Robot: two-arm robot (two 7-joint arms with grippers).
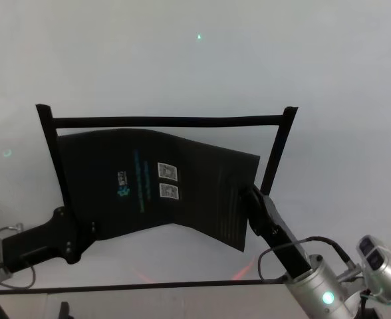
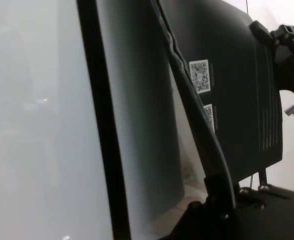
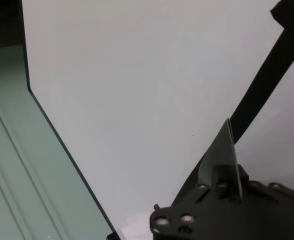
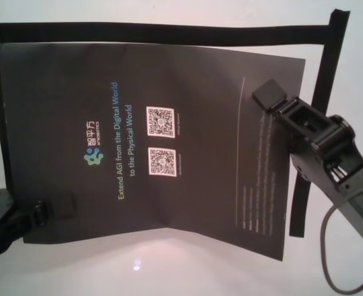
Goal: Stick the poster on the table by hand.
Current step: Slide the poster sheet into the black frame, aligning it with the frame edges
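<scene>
The poster (image 4: 169,142) is held above the table (image 1: 195,60) inside the tape frame (image 1: 165,121) (slightly bowed), pinched by the left gripper (image 4: 52,213) and right gripper (image 4: 269,95) at opposite sides, long axis running left-right.

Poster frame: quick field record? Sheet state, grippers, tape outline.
poster: black sheet, bowed, not flat, skewed inside the outline
left gripper: shut on poster, near-left corner
right gripper: shut on poster, right edge
tape frame: black strips on the far, left and right sides
table: white, glossy
stuck down: not yet, both grippers holding the sheet
</scene>
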